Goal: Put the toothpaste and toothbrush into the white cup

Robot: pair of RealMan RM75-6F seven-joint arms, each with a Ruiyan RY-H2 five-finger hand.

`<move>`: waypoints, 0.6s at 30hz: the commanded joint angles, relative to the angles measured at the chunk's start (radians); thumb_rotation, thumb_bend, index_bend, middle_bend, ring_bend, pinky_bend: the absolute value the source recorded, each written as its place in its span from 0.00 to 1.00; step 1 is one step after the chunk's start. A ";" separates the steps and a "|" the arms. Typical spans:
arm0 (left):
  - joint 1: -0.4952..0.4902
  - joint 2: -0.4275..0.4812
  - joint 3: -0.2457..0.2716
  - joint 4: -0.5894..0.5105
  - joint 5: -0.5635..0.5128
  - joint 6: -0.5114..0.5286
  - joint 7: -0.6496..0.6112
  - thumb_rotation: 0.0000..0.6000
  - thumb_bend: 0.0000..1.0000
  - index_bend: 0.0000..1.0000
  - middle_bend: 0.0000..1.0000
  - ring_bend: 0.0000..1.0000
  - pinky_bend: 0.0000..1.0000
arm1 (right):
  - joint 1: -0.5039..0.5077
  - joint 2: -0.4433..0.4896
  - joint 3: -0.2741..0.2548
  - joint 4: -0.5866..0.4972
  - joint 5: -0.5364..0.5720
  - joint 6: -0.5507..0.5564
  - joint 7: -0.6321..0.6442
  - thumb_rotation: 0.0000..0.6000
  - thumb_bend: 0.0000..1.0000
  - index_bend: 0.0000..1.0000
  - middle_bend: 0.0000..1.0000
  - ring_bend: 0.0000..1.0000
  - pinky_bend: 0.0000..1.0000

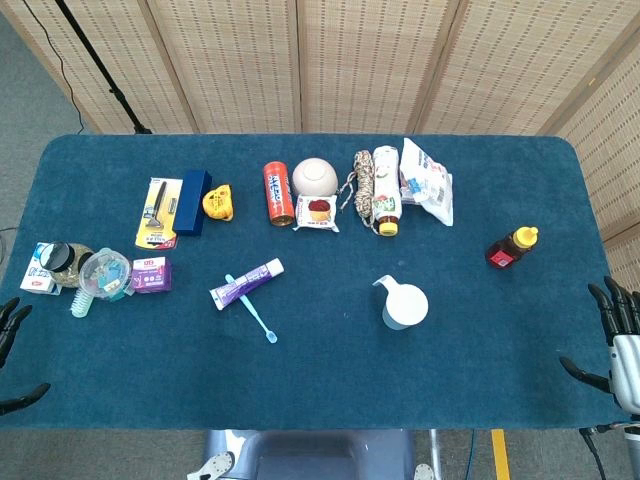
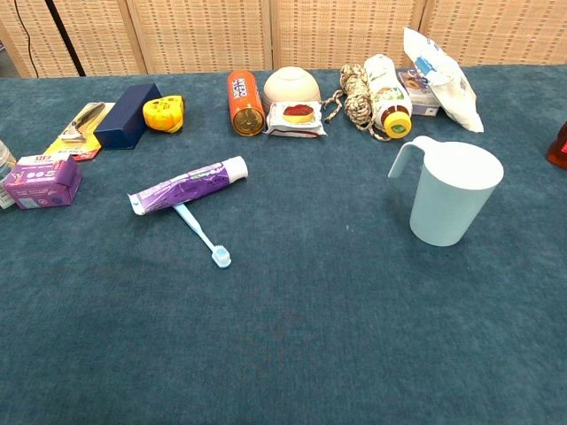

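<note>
The table (image 2: pixel 354 336) at the frame's centre wears a matt, napped blue cloth; the cup (image 2: pixel 447 199) at right looks smooth, matt white plastic; the toothpaste (image 2: pixel 188 184) left of centre is a glossy plastic tube; the toothbrush (image 2: pixel 204 235) is smooth pale-blue plastic; the rope (image 2: pixel 356 99) at upper centre is rough braided fibre; the screen (image 1: pixel 330 60) across the top looks woven, wood-framed.

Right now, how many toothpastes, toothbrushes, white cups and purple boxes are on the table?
Toothpaste: 1
Toothbrush: 1
White cup: 1
Purple box: 1
Total: 4
</note>
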 commanded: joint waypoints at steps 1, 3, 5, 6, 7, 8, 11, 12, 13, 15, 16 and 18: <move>0.001 0.000 0.000 0.000 -0.001 0.000 0.001 1.00 0.00 0.00 0.00 0.00 0.00 | 0.002 0.004 -0.006 -0.003 -0.008 -0.011 0.004 1.00 0.00 0.00 0.00 0.00 0.00; 0.003 0.003 0.002 0.000 0.003 0.005 -0.008 1.00 0.00 0.00 0.00 0.00 0.00 | 0.010 0.005 -0.014 -0.003 -0.023 -0.032 0.018 1.00 0.00 0.00 0.00 0.00 0.00; 0.010 0.006 0.003 0.004 0.008 0.022 -0.018 1.00 0.00 0.00 0.00 0.00 0.00 | 0.029 0.001 -0.025 0.007 -0.048 -0.069 0.054 1.00 0.00 0.00 0.00 0.00 0.00; 0.012 0.006 0.003 0.006 0.010 0.025 -0.020 1.00 0.00 0.00 0.00 0.00 0.00 | 0.036 0.000 -0.027 0.013 -0.055 -0.080 0.069 1.00 0.00 0.00 0.00 0.00 0.00; 0.015 0.005 0.003 0.009 0.012 0.033 -0.025 1.00 0.00 0.00 0.00 0.00 0.00 | 0.050 -0.005 -0.032 0.026 -0.067 -0.104 0.098 1.00 0.00 0.00 0.00 0.00 0.00; 0.017 0.005 0.003 0.011 0.013 0.037 -0.028 1.00 0.00 0.00 0.00 0.00 0.00 | 0.058 -0.009 -0.033 0.035 -0.069 -0.117 0.107 1.00 0.00 0.00 0.00 0.00 0.00; 0.021 0.006 0.003 0.015 0.013 0.045 -0.038 1.00 0.00 0.00 0.00 0.00 0.00 | 0.088 -0.033 -0.028 0.064 -0.062 -0.167 0.118 1.00 0.00 0.00 0.00 0.00 0.00; 0.021 0.007 0.002 0.015 0.012 0.045 -0.041 1.00 0.00 0.00 0.00 0.00 0.00 | 0.103 -0.045 -0.024 0.070 -0.057 -0.191 0.123 1.00 0.00 0.00 0.00 0.00 0.00; 0.020 0.007 0.002 0.014 0.011 0.044 -0.043 1.00 0.00 0.00 0.00 0.00 0.00 | 0.114 -0.052 -0.021 0.071 -0.056 -0.206 0.124 1.00 0.00 0.00 0.00 0.00 0.00; 0.014 0.009 -0.003 0.010 0.000 0.031 -0.044 1.00 0.00 0.00 0.00 0.00 0.00 | 0.155 -0.076 -0.013 0.061 -0.064 -0.255 0.126 1.00 0.00 0.00 0.00 0.00 0.00; 0.012 0.010 -0.004 0.008 -0.004 0.027 -0.044 1.00 0.00 0.00 0.00 0.00 0.00 | 0.168 -0.084 -0.010 0.056 -0.066 -0.270 0.123 1.00 0.00 0.00 0.00 0.00 0.00; 0.009 0.012 -0.006 0.006 -0.010 0.020 -0.043 1.00 0.00 0.00 0.00 0.00 0.00 | 0.191 -0.099 -0.005 0.052 -0.067 -0.297 0.115 1.00 0.00 0.00 0.00 0.00 0.00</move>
